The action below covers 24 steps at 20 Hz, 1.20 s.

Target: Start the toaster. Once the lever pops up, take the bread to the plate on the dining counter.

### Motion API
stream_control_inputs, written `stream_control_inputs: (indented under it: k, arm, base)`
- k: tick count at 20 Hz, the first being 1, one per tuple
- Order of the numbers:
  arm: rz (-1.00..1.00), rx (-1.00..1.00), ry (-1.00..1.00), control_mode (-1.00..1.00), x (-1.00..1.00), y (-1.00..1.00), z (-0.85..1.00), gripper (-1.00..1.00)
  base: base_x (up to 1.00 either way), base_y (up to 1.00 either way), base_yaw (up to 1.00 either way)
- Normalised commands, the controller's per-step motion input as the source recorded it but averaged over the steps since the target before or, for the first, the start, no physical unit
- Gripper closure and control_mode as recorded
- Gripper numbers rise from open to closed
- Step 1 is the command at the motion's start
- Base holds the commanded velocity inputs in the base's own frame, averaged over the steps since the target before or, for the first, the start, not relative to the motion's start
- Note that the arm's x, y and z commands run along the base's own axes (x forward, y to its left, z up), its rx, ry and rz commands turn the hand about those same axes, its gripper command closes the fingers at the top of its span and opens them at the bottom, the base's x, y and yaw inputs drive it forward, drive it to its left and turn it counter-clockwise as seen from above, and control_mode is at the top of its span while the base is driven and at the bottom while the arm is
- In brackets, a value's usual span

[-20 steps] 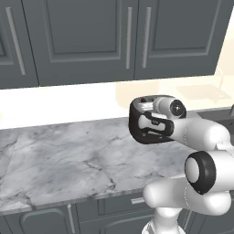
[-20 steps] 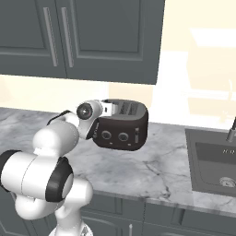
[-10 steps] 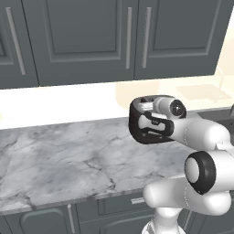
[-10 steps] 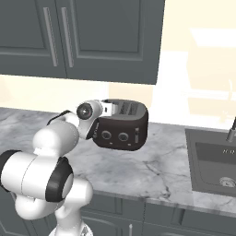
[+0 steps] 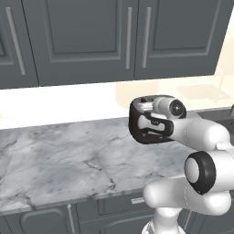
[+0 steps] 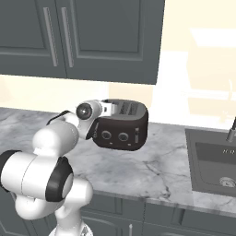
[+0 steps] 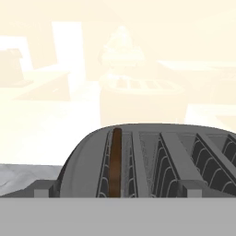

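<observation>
The dark brown-black rounded toaster (image 6: pixel 120 125) stands on the grey-veined marble worktop (image 6: pixel 152 161), under the dark grey wall cabinets (image 6: pixel 83 37) and well to the left of the sunken steel sink (image 6: pixel 216 163). Its face with the two small round knobs (image 6: pixel 114 136) turns towards the room. The white arm's pincer hangs close over the near end of the toaster, and I judge it spread wide and empty, though its tips are too hidden for me to see them.

Looking along the hand, the thin dark brown slice of bread (image 7: pixel 116 161) stands on edge in the left slot, its top edge just proud of the rim, between the wire guides.

The toaster looks heavy and stiff enough to stay put under a downward push on its lever; I cannot make that lever out for certain. The slice, I judge, is light, dry and brittle, likely to crumble under a hard squeeze. The sensible hold is on the exposed top edge, one pad on each flat face, lifting straight up so it does not catch on the guides.
</observation>
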Motion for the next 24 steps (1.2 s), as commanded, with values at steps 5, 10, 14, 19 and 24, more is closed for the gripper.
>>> stream_control_inputs:
  k: [5,10,14,19,24]
  arm:
    - [0.0,0.0,-0.03,-1.0,0.0,0.1,-0.02,-1.0]
    - [0.0,0.0,0.0,-1.0,0.0,0.04,0.0,-1.0]
    - [0.0,0.02,0.03,-1.0,0.01,-0.01,-0.02,-1.0]
    - [0.0,0.05,0.09,-1.0,0.06,-0.07,-0.01,-1.0]
    - [0.0,0.04,0.07,-1.0,0.15,-0.06,0.0,-1.0]
  base:
    - [0.0,0.0,0.0]
    - [0.0,0.0,0.0]
    - [0.0,0.0,0.0]
    - [0.0,0.0,0.0]
    - [0.0,0.0,0.0]
